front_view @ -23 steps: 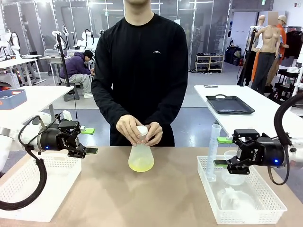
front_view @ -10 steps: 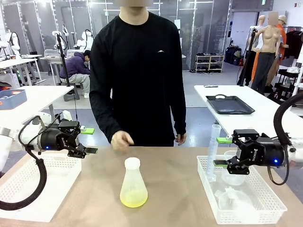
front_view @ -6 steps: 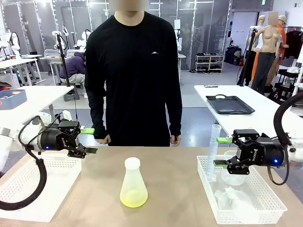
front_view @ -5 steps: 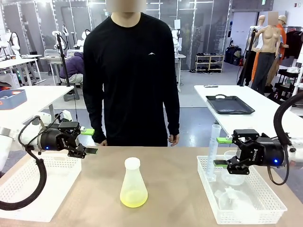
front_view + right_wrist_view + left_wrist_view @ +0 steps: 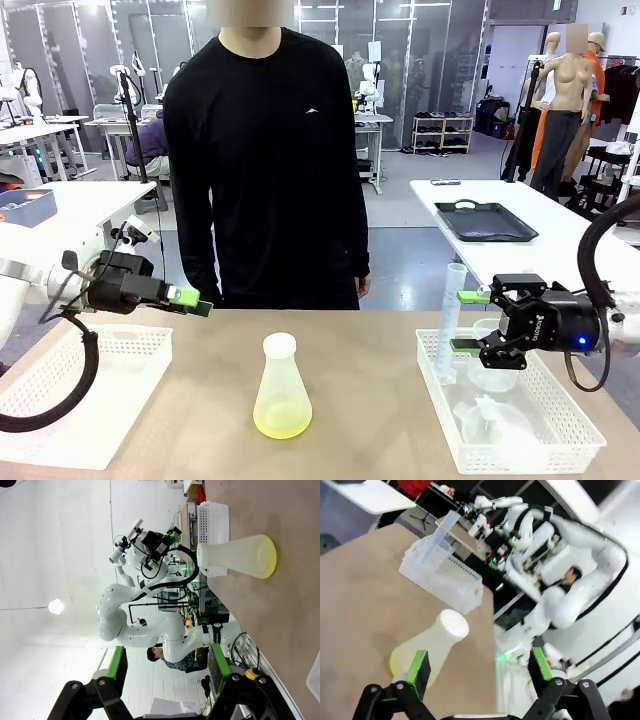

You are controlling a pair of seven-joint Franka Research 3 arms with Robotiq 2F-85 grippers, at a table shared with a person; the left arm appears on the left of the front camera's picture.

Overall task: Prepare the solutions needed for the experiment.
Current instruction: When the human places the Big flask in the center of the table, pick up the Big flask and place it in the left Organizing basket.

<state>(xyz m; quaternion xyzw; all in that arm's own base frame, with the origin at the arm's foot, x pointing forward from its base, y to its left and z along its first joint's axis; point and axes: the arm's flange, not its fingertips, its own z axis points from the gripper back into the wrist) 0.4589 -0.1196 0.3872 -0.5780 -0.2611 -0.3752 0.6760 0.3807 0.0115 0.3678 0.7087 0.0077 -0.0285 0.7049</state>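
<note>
A translucent conical flask [image 5: 281,392] with a white round cap [image 5: 279,346] stands upright at mid-table, free of any hand. The solution [image 5: 282,426], pale yellow-green, lies shallow in its base. My left gripper [image 5: 192,300] hovers open at the left, above the table and well short of the flask. In the left wrist view the flask [image 5: 432,642] sits beyond the open left gripper [image 5: 479,665], just past one green pad. My right gripper [image 5: 468,320] is open over the right basket. The right wrist view shows the flask [image 5: 237,556] far off past the open gripper [image 5: 167,667].
A white basket [image 5: 60,400] sits at the left front. A second white basket [image 5: 520,455] at the right holds a tall graduated cylinder [image 5: 450,320], a beaker [image 5: 492,365] and other clear labware. A person [image 5: 270,150] stands at the far edge, arms down.
The person set the flask down nearer me, let go and dropped both hands. My left wrist has rolled and its gripper shifted slightly right. The right arm has not moved.
</note>
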